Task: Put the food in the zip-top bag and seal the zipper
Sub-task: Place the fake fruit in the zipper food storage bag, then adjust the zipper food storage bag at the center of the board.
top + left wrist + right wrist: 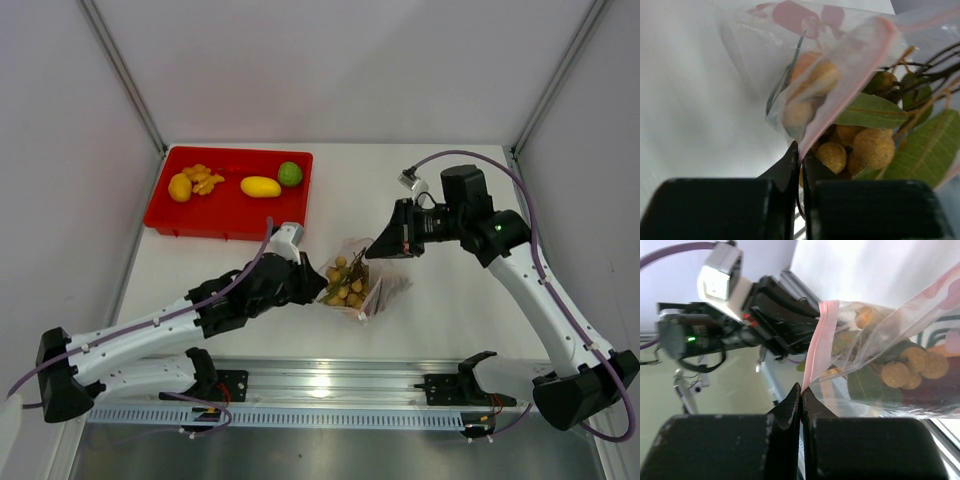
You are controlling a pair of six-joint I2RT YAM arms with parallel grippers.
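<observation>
The zip-top bag (pixel 358 285) sits mid-table, held up between both grippers. Inside it are a yellowish-tan longan cluster (pixel 865 147) and green leaves (pixel 925 145). My left gripper (pixel 801 152) is shut on the pink zipper (pixel 850 80) at the bag's left edge. My right gripper (pixel 801 389) is shut on the zipper (pixel 817 340) at the other side, with the longan cluster (pixel 912 367) showing through the clear plastic. On the red tray (pixel 200 218) lie a yellow lemon (pixel 180 187), orange pieces (pixel 205 178), a mango (pixel 260 186) and a lime (pixel 290 174).
The red tray stands at the back left, close to the left wall post. A metal rail (pixel 330 395) with the arm bases runs along the near edge. In the right wrist view the left arm (pixel 775 305) is just beyond the bag.
</observation>
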